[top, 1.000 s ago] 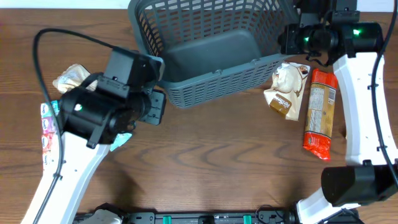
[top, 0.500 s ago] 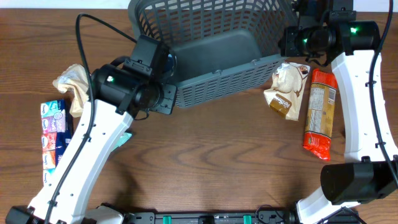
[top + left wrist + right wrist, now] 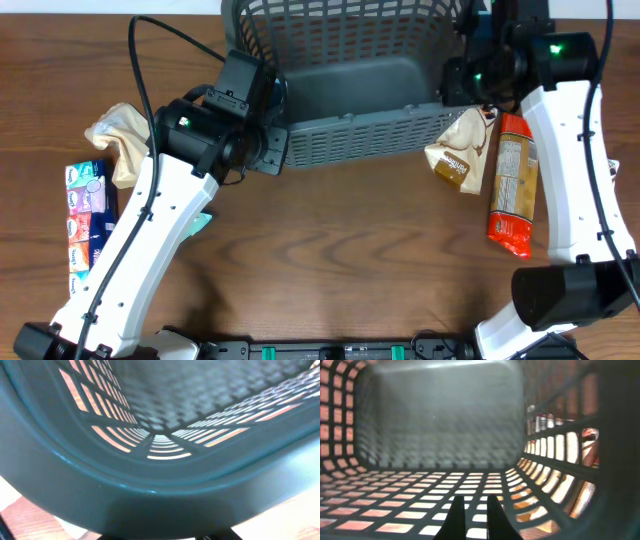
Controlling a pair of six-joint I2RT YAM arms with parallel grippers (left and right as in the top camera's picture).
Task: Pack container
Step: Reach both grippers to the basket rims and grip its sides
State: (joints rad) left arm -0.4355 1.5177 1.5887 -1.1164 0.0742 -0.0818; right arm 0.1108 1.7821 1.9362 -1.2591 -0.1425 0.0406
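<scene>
The container, a large dark grey lattice basket, lies tipped at the table's far edge, its solid floor and inside showing from above. My left gripper is shut on the thick rim at the near left corner. That rim fills the left wrist view and hides the fingers. My right gripper is at the basket's right end. In the right wrist view it is slightly open, its tips lying apart inside the basket over the lattice wall, with nothing between them.
A tan snack bag and a long orange-red pack lie right of the basket. At the left are a crumpled beige bag, a strip of colourful packs and a teal packet under my left arm.
The left arm swung up to the basket's near left corner and closed on the rim. The basket turned slightly and shifted right. The right gripper moved slightly left and down.
</scene>
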